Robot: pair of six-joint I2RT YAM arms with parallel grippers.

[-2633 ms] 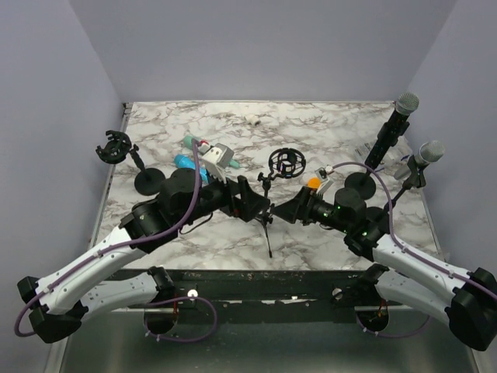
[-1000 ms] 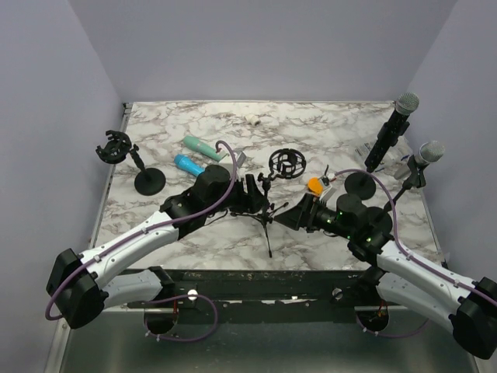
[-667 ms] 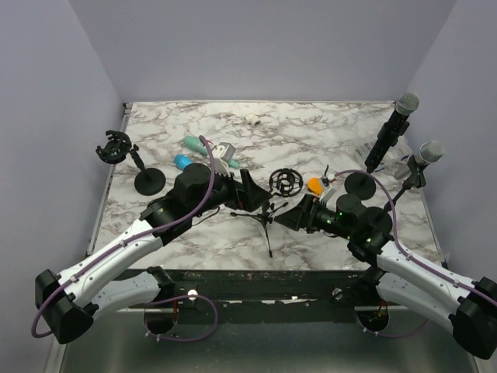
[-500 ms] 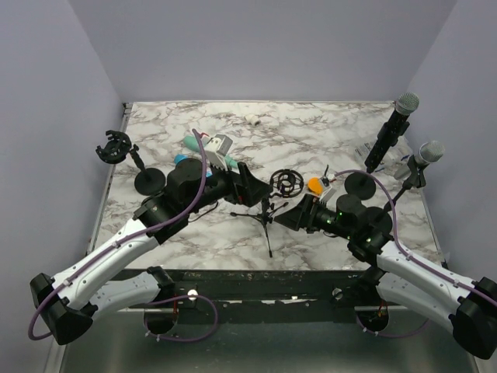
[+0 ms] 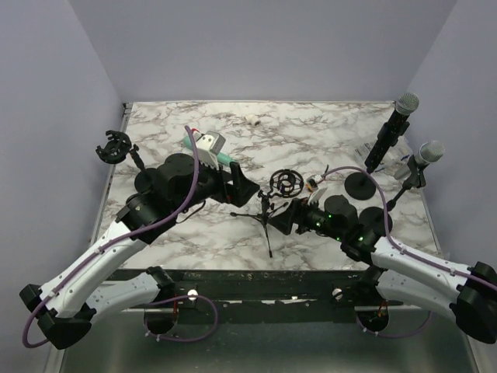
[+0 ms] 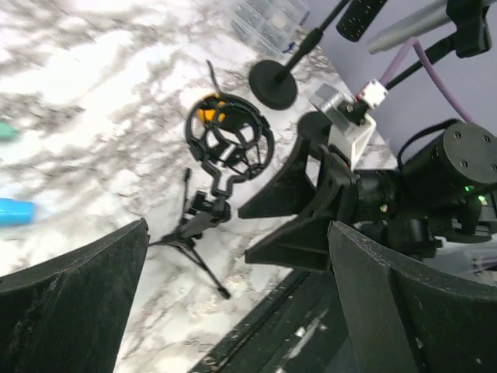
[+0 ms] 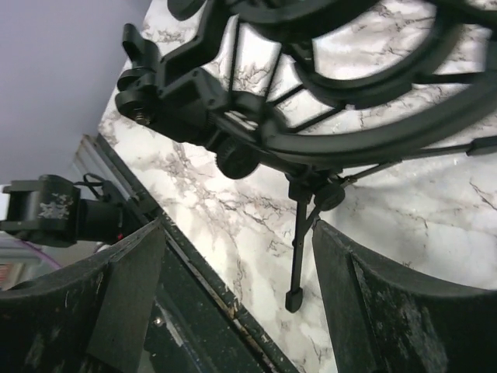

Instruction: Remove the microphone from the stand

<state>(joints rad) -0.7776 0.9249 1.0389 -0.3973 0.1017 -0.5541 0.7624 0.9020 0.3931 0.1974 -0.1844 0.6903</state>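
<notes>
Two grippers held wide open, nothing clamped.
Right gripper (image 5: 279,221) is set against the tripod shock mount (image 5: 286,180), left gripper (image 5: 246,189) just beside; the light tripod could be tipped. Microphone (image 5: 394,124) is seated in its stand (image 5: 359,184), well apart.

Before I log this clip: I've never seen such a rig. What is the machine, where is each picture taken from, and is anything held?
Two robot arms are bolted to a marble table. One picture looks down from above and behind them; the other two come from a camera on each wrist. The left gripper and the right gripper are both open and hold nothing; between them stands a small tripod carrying a ring mount. At the right edge, a microphone and a second microphone sit on their stands.
</notes>
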